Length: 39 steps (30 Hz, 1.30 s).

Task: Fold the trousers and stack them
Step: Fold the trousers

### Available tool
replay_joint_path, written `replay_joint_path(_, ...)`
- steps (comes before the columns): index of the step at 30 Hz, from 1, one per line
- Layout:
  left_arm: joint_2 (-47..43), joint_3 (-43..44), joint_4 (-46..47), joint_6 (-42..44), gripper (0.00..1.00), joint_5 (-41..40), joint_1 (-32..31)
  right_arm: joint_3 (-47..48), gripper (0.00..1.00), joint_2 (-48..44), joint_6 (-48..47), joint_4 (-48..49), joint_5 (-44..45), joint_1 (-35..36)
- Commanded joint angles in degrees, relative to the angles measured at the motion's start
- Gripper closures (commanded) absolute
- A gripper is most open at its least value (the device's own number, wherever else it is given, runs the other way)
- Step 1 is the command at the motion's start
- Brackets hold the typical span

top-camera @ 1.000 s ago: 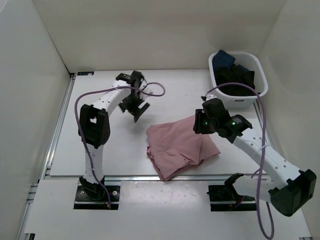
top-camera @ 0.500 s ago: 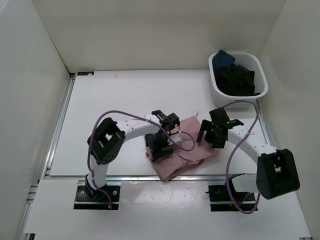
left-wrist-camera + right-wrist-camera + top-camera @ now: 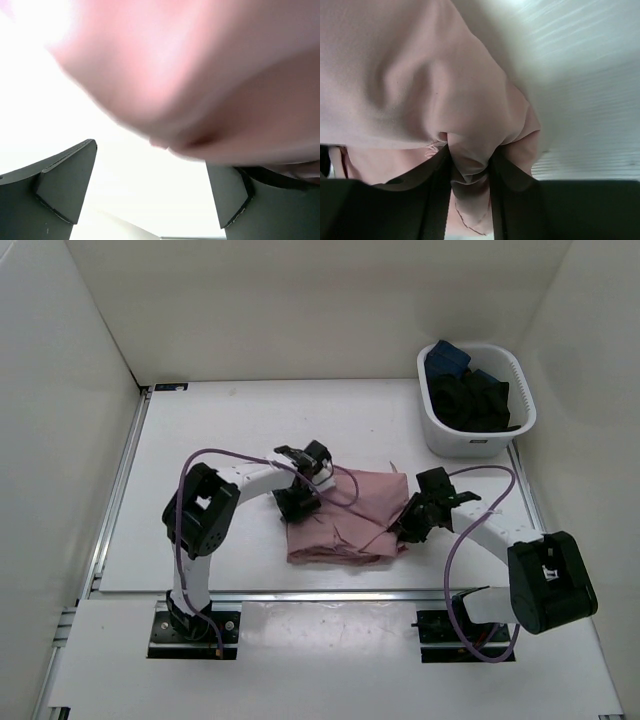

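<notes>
The dusty-pink trousers (image 3: 345, 520) lie folded in a rough rectangle at the middle of the table. My left gripper (image 3: 297, 502) sits at their upper left corner. In the left wrist view it (image 3: 150, 167) is open, its fingers (image 3: 65, 185) wide apart, with blurred pink cloth (image 3: 190, 65) just beyond them and none between them. My right gripper (image 3: 408, 526) is at the trousers' right edge. In the right wrist view it (image 3: 470, 167) is shut on a bunched fold of the pink fabric (image 3: 420, 75).
A white basket (image 3: 470, 443) holding black and dark-blue garments (image 3: 470, 395) stands at the back right. White walls enclose the table on the left, back and right. A metal rail runs along the near edge (image 3: 330, 596).
The left gripper moved back and left to the trousers' upper left corner. The right gripper pulled its edge slightly nearer. The trousers went from a skewed diamond to a squarer, flatter shape.
</notes>
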Motion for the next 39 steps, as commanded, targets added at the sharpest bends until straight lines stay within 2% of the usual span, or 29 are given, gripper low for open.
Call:
replay_joint_path(1, -1.4, 3.4, 9.4, 6.6, 0.00, -4.5, 4.3, 1.0, 0.63, 1.0, 10.7, 2.0, -2.9, 1.9)
replay_joint_path(4, -2.9, 6.4, 10.1, 8.9, 0.00, -4.5, 7.9, 7.3, 0.50, 0.4, 11.3, -4.6, 0.1, 3.1)
replay_joint_path(6, -5.2, 7.9, 10.1, 10.7, 0.00, -5.3, 9.1, 11.0, 0.38, -0.3, 7.1, -11.2, 2.5, 3.1)
replay_joint_path(7, -6.4, 7.9, 10.1, 10.7, 0.00, -5.3, 9.7, 15.3, 0.24, -0.3, 5.0, -14.0, 4.4, 3.1)
replay_joint_path(10, -12.1, 7.9, 8.6, 11.4, 0.00, -5.0, 9.0, 21.8, 0.10, -0.3, -3.2, -23.8, 8.3, 3.1)
replay_joint_path(12, -14.4, 8.4, 6.5, 9.5, 0.00, -2.0, 6.6, 25.8, 0.10, -0.3, -7.3, -24.8, 10.7, 2.5)
replay_joint_path(13, -16.0, 8.4, 4.0, 8.5, 0.00, -0.3, 5.6, 26.9, 0.12, 0.3, -8.1, -24.8, 11.7, 2.5)
replay_joint_path(16, -16.7, 7.0, 0.9, 4.1, 0.00, 7.6, 1.6, 31.0, 0.25, 2.8, -10.6, -20.6, 13.1, 1.4)
replay_joint_path(17, -16.7, 5.9, 0.9, 3.2, 0.00, 9.2, 0.6, 31.9, 0.36, 4.0, -11.2, -19.0, 12.2, 1.4)
replay_joint_path(19, -16.7, 2.2, 0.9, 1.1, 0.00, 12.4, -2.6, 34.7, 0.48, 9.5, -11.7, -16.5, 10.4, 0.9)
replay_joint_path(20, -16.1, 0.9, 0.9, 0.5, 0.00, 13.3, -3.5, 35.5, 0.64, 11.7, -11.1, -15.5, 9.6, 0.9)
replay_joint_path(22, -15.5, -3.2, 2.2, -0.8, 0.00, 14.8, -5.6, 36.1, 0.76, 17.6, -9.9, -13.3, 5.6, 0.4)
replay_joint_path(23, -15.5, -4.8, 3.1, -0.8, 0.00, 14.8, -5.6, 35.4, 0.87, 19.3, -9.0, -10.7, 4.4, -0.1)
replay_joint_path(25, -15.5, -8.1, 5.9, -0.8, 0.00, 13.7, -6.3, 33.9, 0.93, 23.7, -5.8, -7.5, 2.3, -1.4)
replay_joint_path(27, -15.5, -12.3, 7.7, -1.3, 0.00, 11.9, -6.8, 33.4, 1.00, 27.5, -4.3, -4.4, 1.6, -2.3)
replay_joint_path(33, -15.5, -18.7, 11.7, -1.3, 0.00, 5.9, -10.7, 36.4, 1.00, 31.5, -2.5, -3.0, 8.8, -2.9)
replay_joint_path(39, -16.6, -21.7, 12.4, -0.2, 0.00, 2.0, -12.9, 39.3, 1.00, 31.5, -4.0, -2.6, 10.1, -3.4)
